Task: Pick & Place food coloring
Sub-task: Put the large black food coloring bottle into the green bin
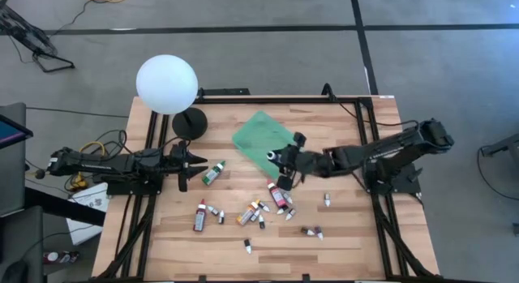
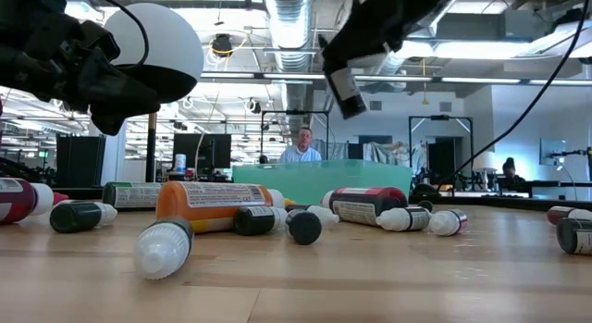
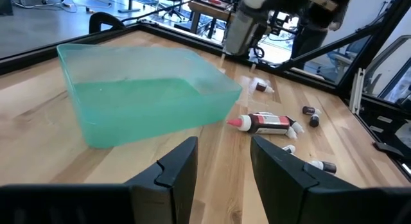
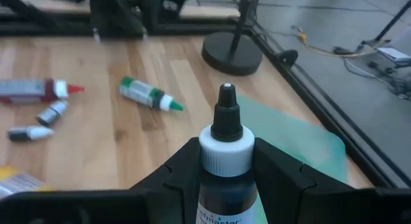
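My right gripper point(image 1: 285, 165) hangs above the table by the near right corner of the green tray point(image 1: 263, 137). It is shut on a dark food coloring bottle point(image 4: 225, 179) with a white cap and black tip. My left gripper point(image 1: 185, 165) is open and empty at the table's left, facing the tray point(image 3: 148, 95). A green-capped bottle point(image 1: 212, 173) lies on its side between the two grippers. Several more bottles and small tubes point(image 1: 259, 210) lie on the wood nearer the front edge, among them a pink-capped one point(image 1: 278, 194). My right gripper pinches the bottle between its two fingers point(image 4: 183, 166), one on each side, just behind the white cap point(image 4: 226, 147). The bottle stands across the fingers, its black tip point(image 4: 226, 95) pointing up above them. In the low view it hangs clear of the table, tilted, tip up.
A white globe lamp point(image 1: 166, 84) on a black base point(image 1: 190, 122) stands at the far left of the table, behind the left gripper. A person point(image 2: 301, 147) sits in the room beyond the table. Black frame rails run along the table's edges.
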### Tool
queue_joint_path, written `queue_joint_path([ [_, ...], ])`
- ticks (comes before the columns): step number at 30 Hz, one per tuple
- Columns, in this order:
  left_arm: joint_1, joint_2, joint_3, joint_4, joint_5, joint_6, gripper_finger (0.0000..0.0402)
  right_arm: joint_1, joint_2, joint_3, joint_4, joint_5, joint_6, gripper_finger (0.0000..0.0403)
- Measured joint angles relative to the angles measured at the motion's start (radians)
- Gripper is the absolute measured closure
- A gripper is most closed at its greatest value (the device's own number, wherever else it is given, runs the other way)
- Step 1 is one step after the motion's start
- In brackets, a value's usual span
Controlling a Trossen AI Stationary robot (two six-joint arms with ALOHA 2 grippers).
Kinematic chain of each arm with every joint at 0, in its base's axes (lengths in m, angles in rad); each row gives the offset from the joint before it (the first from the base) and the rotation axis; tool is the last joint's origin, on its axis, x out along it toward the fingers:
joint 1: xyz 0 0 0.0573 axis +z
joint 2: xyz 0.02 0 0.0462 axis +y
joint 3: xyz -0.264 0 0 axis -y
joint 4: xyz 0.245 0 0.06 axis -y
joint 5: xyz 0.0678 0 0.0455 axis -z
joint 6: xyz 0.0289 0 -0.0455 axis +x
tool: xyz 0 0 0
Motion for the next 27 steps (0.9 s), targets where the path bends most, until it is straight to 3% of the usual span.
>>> queue_joint_path([
  [9,0.0,0.0,0.0,0.001,-0.013,0.037,0.0264,-0.144,0.064,0.002,0.101,-0.186,-0.106,0.0285],
  [22,0.0,0.0,0.0,0.058,-0.195,0.09,0.0264,-0.387,0.233,0.002,0.367,-0.532,-0.22,0.0285],
  [27,0.0,0.0,0.0,0.058,-0.199,0.091,0.0264,-0.453,0.316,0.002,0.506,-0.575,-0.203,0.0285],
])
